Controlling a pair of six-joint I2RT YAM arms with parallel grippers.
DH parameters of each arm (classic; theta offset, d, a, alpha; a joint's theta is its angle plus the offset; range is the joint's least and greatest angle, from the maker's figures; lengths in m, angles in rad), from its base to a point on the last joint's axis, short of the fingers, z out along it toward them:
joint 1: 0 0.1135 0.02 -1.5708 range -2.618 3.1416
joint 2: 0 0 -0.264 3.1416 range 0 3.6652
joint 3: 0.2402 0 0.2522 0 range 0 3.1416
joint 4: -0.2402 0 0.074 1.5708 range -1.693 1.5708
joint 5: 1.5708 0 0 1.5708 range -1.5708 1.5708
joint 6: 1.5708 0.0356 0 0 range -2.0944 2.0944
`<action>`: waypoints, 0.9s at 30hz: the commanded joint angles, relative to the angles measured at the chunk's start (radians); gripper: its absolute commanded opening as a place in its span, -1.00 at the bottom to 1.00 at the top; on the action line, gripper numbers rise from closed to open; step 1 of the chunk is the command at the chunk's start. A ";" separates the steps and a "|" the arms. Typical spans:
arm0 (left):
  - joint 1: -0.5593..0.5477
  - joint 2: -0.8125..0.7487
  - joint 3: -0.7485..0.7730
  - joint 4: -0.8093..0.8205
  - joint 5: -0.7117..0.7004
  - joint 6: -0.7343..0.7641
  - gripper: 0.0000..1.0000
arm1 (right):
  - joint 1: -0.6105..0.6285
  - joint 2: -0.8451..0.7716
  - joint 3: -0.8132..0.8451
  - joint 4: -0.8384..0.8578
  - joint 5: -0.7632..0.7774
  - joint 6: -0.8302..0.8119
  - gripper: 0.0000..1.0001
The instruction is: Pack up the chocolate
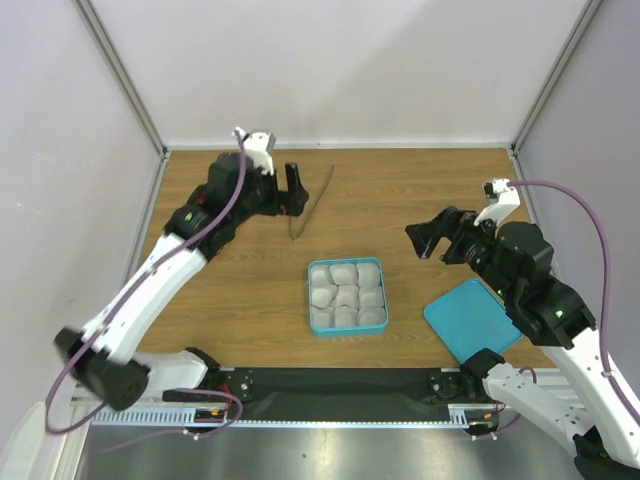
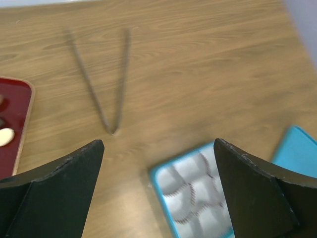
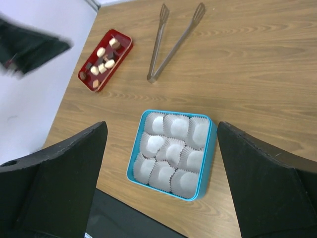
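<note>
Nine cups: white crinkled paper cups [image 3: 171, 151], three rows of three, filling square turquoise box [image 3: 208, 161] at mid-table.
Chocolate: small cream and dark brown pieces [image 3: 103, 63], lying in red oblong tray [image 3: 124, 53] at far left of wooden table [image 1: 400, 190], well apart from box.
Tongs: thin metal tongs [image 1: 312, 200], flat on table, arms spread in a V, between tray and box.
Lid: flat turquoise square lid [image 1: 470, 318], right of box, apart from it, partly under right arm.
Left gripper [image 2: 158, 143]: raised near tongs, black fingers wide apart, nothing between them.
Right gripper [image 3: 161, 126]: raised right of box, fingers wide apart, nothing held.
</note>
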 commanded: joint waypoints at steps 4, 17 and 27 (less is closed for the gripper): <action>0.123 0.348 0.152 0.002 0.027 0.054 1.00 | 0.000 -0.001 -0.034 0.054 -0.087 -0.053 1.00; 0.154 0.887 0.527 -0.067 0.016 0.073 0.87 | -0.001 -0.047 -0.080 0.102 -0.110 -0.072 0.99; 0.154 0.992 0.573 -0.085 -0.044 0.056 0.85 | -0.003 -0.047 -0.095 0.109 -0.087 -0.095 1.00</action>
